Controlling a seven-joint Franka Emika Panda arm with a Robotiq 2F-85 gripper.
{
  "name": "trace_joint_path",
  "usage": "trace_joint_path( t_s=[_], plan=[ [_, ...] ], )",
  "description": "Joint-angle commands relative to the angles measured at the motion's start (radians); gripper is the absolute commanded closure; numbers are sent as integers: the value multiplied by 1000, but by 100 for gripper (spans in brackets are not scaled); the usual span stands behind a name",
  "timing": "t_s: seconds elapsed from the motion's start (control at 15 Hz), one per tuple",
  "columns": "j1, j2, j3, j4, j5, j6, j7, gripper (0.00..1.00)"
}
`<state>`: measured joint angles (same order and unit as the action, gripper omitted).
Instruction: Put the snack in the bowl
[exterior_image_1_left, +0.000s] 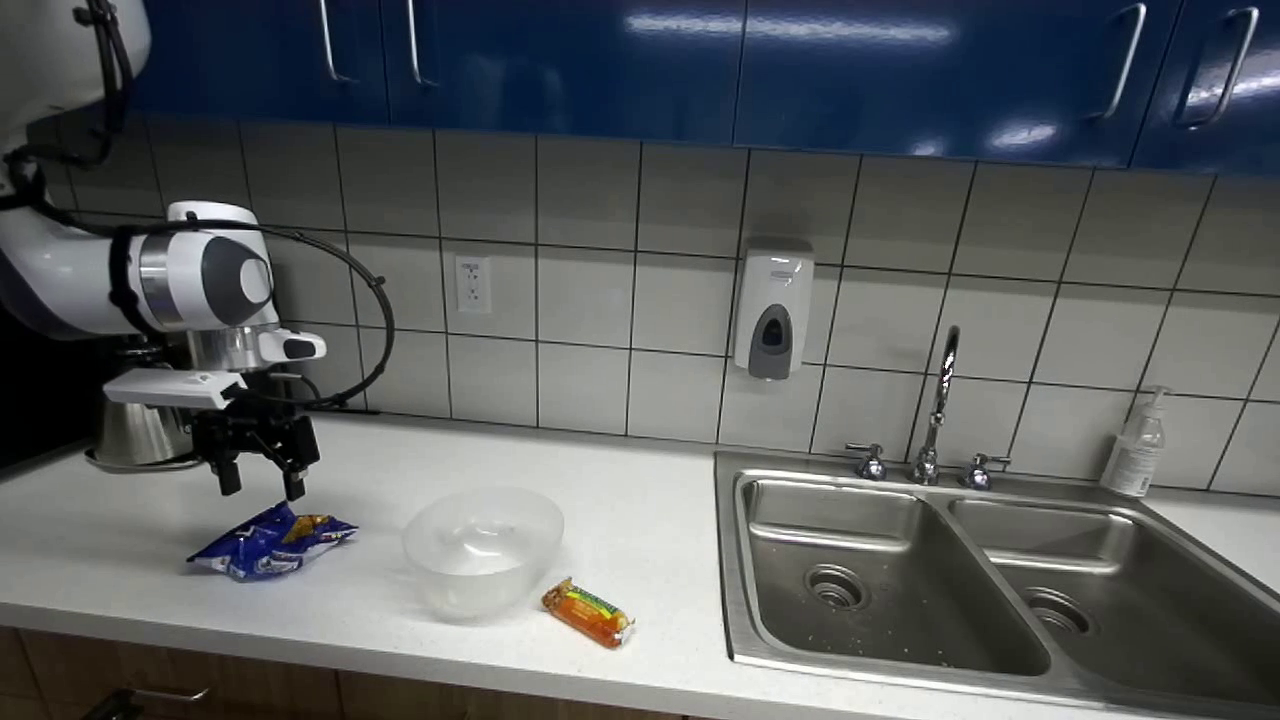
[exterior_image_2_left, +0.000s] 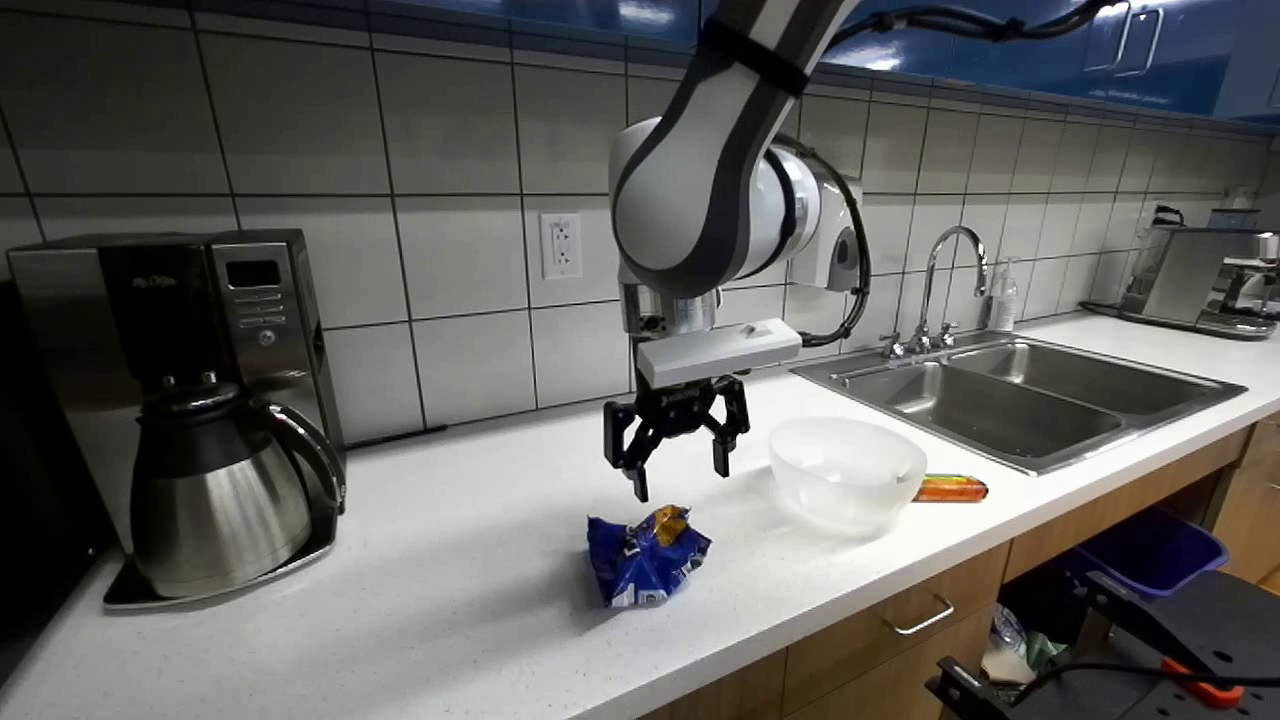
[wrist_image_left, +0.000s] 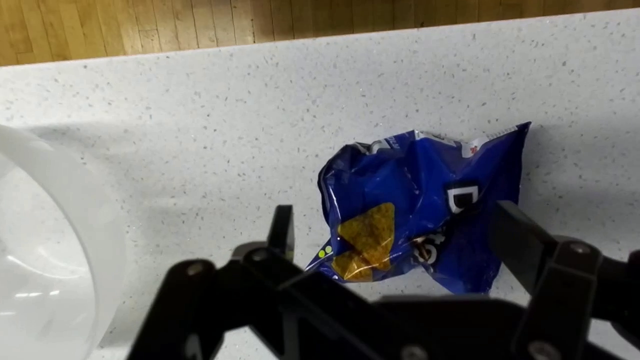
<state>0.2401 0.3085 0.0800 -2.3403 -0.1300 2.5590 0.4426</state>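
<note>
While the translucent bowl (exterior_image_2_left: 848, 492) curves, the snack (wrist_image_left: 419, 205) lies crinkled.

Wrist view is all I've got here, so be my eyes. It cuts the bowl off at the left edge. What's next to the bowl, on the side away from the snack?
Observer: An orange bar, lying by the bowl on that side.
Operator: Good to know. Am I touching the snack? I can't judge height from here.
Observer: No. In an exterior view, a gap shows between it and the gripper.
Operator: Then I'd probably need to come lower before closing.
</note>
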Motion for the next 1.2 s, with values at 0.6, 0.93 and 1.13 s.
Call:
trace_joint_path(
  t_s=[0.6,0.93,1.13],
  plan=[
    [94,237,-68,215,9,-29,73,0],
    [112,279,-77,251,18,-31,76,0],
    [119,294,-83,260,20,-28,76,0]
  ],
)
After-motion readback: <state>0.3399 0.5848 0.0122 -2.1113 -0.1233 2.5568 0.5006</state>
